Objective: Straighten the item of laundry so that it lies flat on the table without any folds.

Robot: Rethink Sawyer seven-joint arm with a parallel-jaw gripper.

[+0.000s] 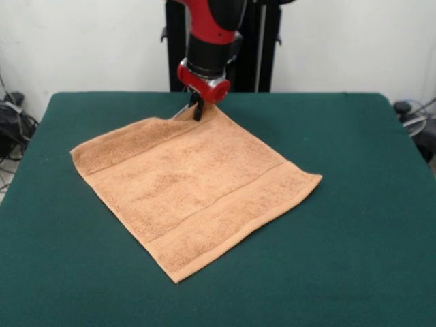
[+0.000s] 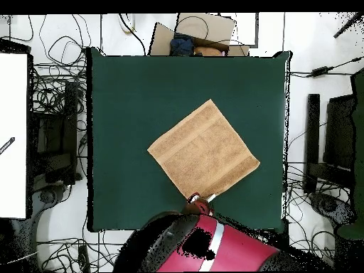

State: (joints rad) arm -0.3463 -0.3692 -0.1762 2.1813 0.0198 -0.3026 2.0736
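The claw [image 1: 195,111] pinches 1 corner of the flat towel [image 1: 194,187] on the table [image 1: 368,204].

The red and black arm [image 1: 208,30] comes down steeply from above, its red wrist collar directly over the gripper [image 1: 195,111]. The gripper points straight down, its dark fingers [image 1: 198,109] drawn close together, with a sliver of white just beside them. From overhead, the arm's bulk hides most of the gripper [image 2: 201,204].
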